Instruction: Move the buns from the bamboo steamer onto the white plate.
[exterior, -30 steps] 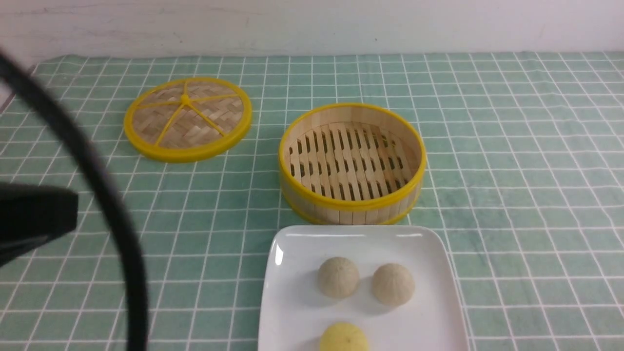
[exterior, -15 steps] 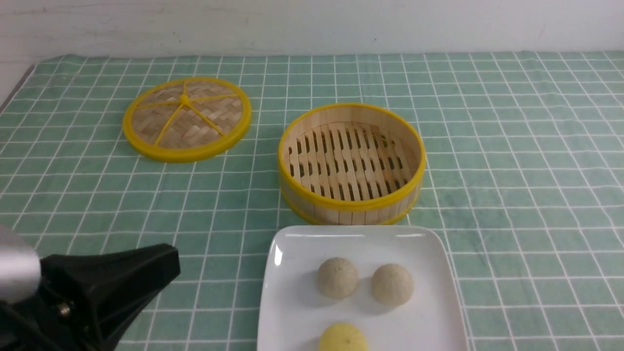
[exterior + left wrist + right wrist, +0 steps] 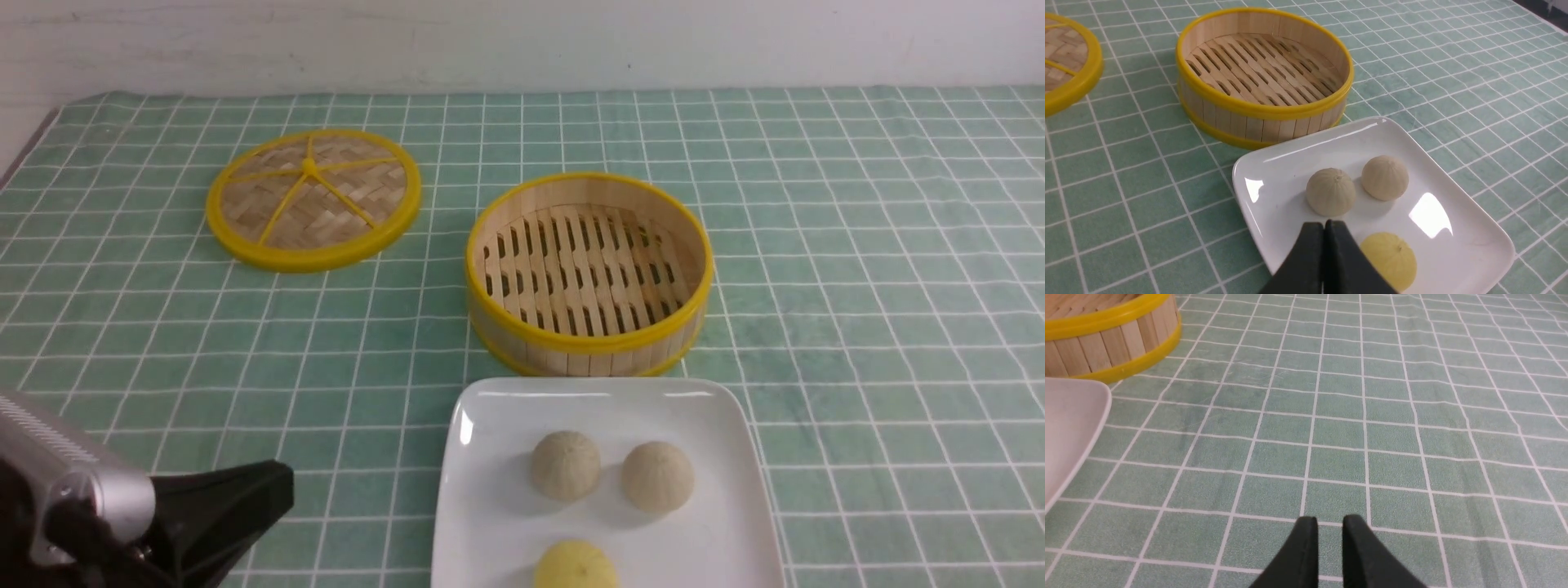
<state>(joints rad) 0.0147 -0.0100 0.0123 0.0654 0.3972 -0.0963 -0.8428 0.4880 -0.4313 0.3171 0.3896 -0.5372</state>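
Note:
All three buns lie on the white plate (image 3: 490, 523): two cream ones (image 3: 565, 465) (image 3: 657, 476) side by side and the pale yellow one (image 3: 575, 565) at the near edge. The bamboo steamer (image 3: 588, 273) stands just behind the plate with nothing in it. My left gripper (image 3: 277, 483) is shut and empty, low at the near left, apart from the plate. In the left wrist view its tips (image 3: 1325, 223) hang before the cream bun (image 3: 1331, 192) and the yellow bun (image 3: 1392, 259). My right gripper (image 3: 1331, 520) holds nothing, with its fingers nearly together over bare cloth.
The steamer's flat woven lid (image 3: 313, 198) lies at the far left on the green checked cloth (image 3: 857, 286). In the right wrist view the plate's corner (image 3: 1073, 416) and the steamer's wall (image 3: 1114, 339) show to one side.
My left arm has pulled back and sunk to the near left corner, and its cable has left the view. Buns, plate and steamer have not moved.

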